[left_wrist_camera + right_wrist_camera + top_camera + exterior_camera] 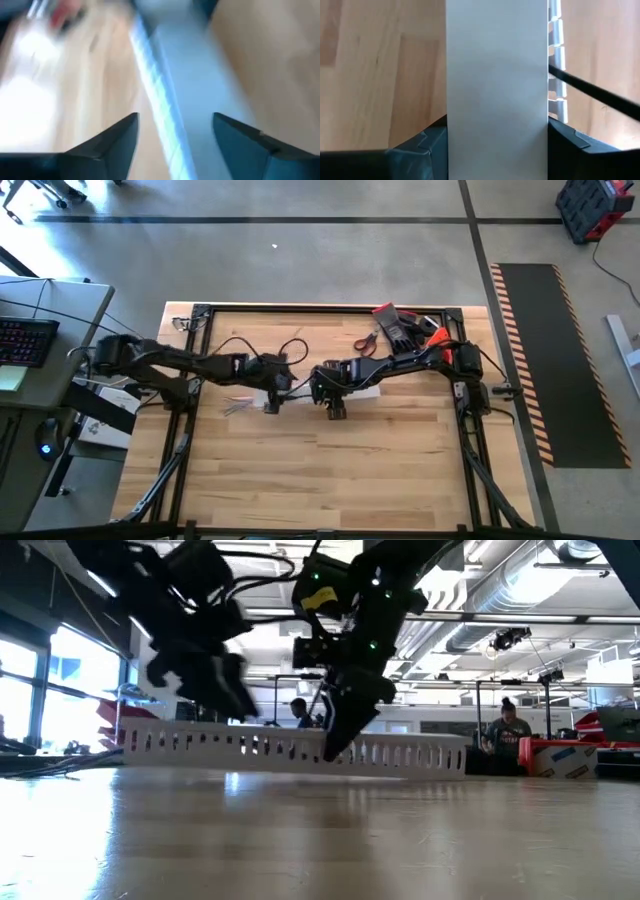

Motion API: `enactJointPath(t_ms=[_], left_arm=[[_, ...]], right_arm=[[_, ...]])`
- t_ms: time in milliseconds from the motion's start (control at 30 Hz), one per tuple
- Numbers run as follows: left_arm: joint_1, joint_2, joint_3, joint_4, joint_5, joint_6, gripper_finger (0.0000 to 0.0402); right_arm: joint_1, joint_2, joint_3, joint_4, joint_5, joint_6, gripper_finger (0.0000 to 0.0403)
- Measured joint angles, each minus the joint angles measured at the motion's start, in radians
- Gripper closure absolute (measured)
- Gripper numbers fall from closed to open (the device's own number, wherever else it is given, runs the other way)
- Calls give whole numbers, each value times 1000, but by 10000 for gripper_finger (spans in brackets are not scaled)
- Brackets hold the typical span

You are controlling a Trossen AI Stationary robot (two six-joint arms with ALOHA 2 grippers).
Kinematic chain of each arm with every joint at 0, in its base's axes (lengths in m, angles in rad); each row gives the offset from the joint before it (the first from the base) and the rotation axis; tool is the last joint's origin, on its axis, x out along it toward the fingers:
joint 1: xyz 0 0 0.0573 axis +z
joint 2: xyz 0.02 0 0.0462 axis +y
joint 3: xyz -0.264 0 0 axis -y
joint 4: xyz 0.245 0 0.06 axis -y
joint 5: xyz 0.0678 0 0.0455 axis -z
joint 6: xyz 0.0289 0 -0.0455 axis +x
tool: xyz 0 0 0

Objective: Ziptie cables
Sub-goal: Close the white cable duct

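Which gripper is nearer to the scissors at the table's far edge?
Right. The right gripper sits just in front of the scissors; the left gripper is farther along the table to its left.

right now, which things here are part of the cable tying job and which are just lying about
For the job: cables, white slotted channel, white strip in right gripper, open left gripper.
Lying about: red-handled scissors, red-black bundle beside them.

On the worktop (330,470), the slotted channel (300,748) lay mid-table under both hands, left hand (271,406) beside right hand (335,410), with scissors (366,342) behind near the far edge.
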Motion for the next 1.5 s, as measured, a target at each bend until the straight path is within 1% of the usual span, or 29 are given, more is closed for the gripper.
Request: enactJointPath(t_ms=[67, 133, 233, 333, 367, 433, 500, 533, 600, 700, 767, 833, 900, 1033, 1133, 1333, 1500], left_arm=[[3, -73, 4, -172, -75, -57, 165], [3, -166, -3, -316, -122, -153, 165], [-2, -319, -46, -474, -132, -362, 171], [-45, -473, -130, -611, -128, -594, 189], [-74, -515, -162, -622, -123, -694, 199], [-140, -582, -214, -561, -110, -827, 220], [-208, -620, -254, -511, -131, -963, 245], [-238, -623, -273, -516, -165, -1032, 258], [-298, -616, -306, -493, -222, -1118, 287], [-359, -581, -335, -469, -261, -1198, 332], [-386, -549, -357, -464, -312, -1236, 361], [-404, -514, -381, -374, -372, -1247, 387], [-413, -475, -410, -231, -413, -1221, 397], [-413, -374, -478, 50, -493, -1150, 394], [-413, -298, -503, 196, -535, -1089, 399], [-431, -158, -567, 568, -554, -927, 401], [-439, -48, -613, 884, -565, -845, 401]], right_arm=[[0, 0, -28, 10, -3, -10, 196], [-2, -2, -42, 21, 1, -11, 196], [-4, -2, -49, 25, 14, -17, 196], [-4, -2, -48, 33, 26, -46, 196], [-4, -2, -48, 39, 26, -56, 196], [-7, -2, -49, 51, 26, -75, 196], [-9, -1, -49, 54, 26, -82, 196], [-11, -1, -49, 55, 26, -83, 196], [-14, -1, -49, 56, 26, -92, 196], [-18, -1, -49, 53, 27, -100, 196], [-19, -1, -49, 49, 27, -100, 196], [-19, -1, -49, 48, 28, -100, 196], [-19, -1, -49, 51, 27, -100, 196], [-19, -1, -50, 46, 14, -98, 196], [-21, -1, -52, 39, 6, -103, 196], [-34, -6, -76, 29, -20, -114, 196], [-36, -6, -77, 3, -38, -110, 196]])
